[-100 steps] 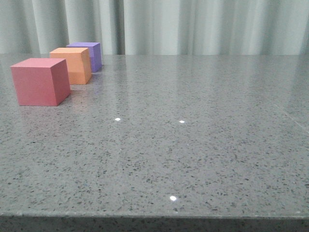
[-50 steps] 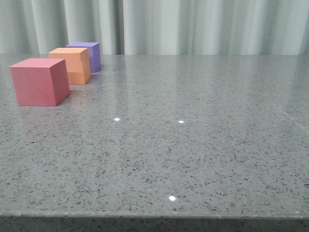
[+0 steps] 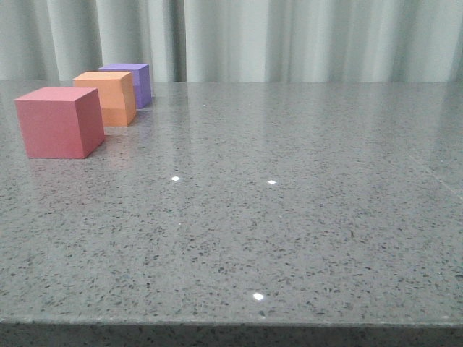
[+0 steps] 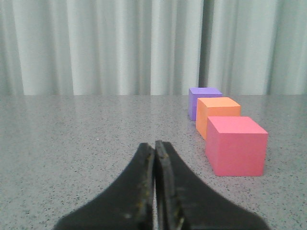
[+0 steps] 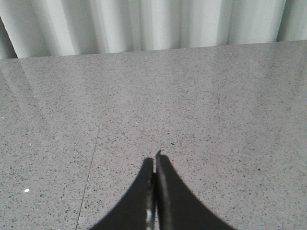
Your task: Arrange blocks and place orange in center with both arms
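Three cubes stand in a row on the grey speckled table at the far left of the front view: the pinkish-red block (image 3: pixel 59 121) nearest, the orange block (image 3: pixel 108 97) in the middle, the purple block (image 3: pixel 134 83) farthest. They also show in the left wrist view: pinkish-red (image 4: pixel 235 145), orange (image 4: pixel 217 115), purple (image 4: pixel 203 100). My left gripper (image 4: pixel 154 143) is shut and empty, short of the pinkish-red block and to one side of it. My right gripper (image 5: pixel 155 159) is shut and empty over bare table. Neither gripper shows in the front view.
A pale pleated curtain (image 3: pixel 289 40) hangs behind the table's far edge. The table's front edge (image 3: pixel 231 322) runs along the bottom of the front view. A thin seam line (image 5: pixel 93 158) crosses the tabletop in the right wrist view.
The front view shifted very slightly between one second ago and half a second ago; the three blocks keep their places. Nothing else moved.
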Available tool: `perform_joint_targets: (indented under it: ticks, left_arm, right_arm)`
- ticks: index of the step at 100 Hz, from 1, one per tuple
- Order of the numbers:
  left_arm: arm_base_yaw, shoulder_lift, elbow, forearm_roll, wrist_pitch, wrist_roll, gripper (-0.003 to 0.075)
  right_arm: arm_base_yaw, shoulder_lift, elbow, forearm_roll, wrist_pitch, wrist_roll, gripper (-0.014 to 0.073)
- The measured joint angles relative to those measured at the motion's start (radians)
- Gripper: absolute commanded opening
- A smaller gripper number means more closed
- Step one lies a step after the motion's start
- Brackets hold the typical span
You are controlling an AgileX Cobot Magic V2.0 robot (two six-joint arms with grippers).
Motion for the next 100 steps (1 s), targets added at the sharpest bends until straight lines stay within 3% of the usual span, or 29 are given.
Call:
perform_joint_targets:
  ticks: [31,58,84,100]
  left_arm:
    - [0.000,0.000,0.000,0.000,0.000,0.000,-0.0020]
    - [0.000,0.000,0.000,0.000,0.000,0.000,-0.0020]
    - [0.000,0.000,0.000,0.000,0.000,0.000,-0.0020]
    - [0.000,0.000,0.000,0.000,0.000,0.000,-0.0020]
  right_arm:
    - [0.000,-0.063,0.053,0.022,-0.058,-0.011,-0.0069]
    - [0.000,-0.247,0.247,0.240,-0.173,-0.232,-0.0069]
    - [0.000,-0.462,0.408,0.260,-0.205,-0.255,-0.0069]
    - [0.000,-0.487,0.500,0.260,-0.271,-0.257,-0.0069]
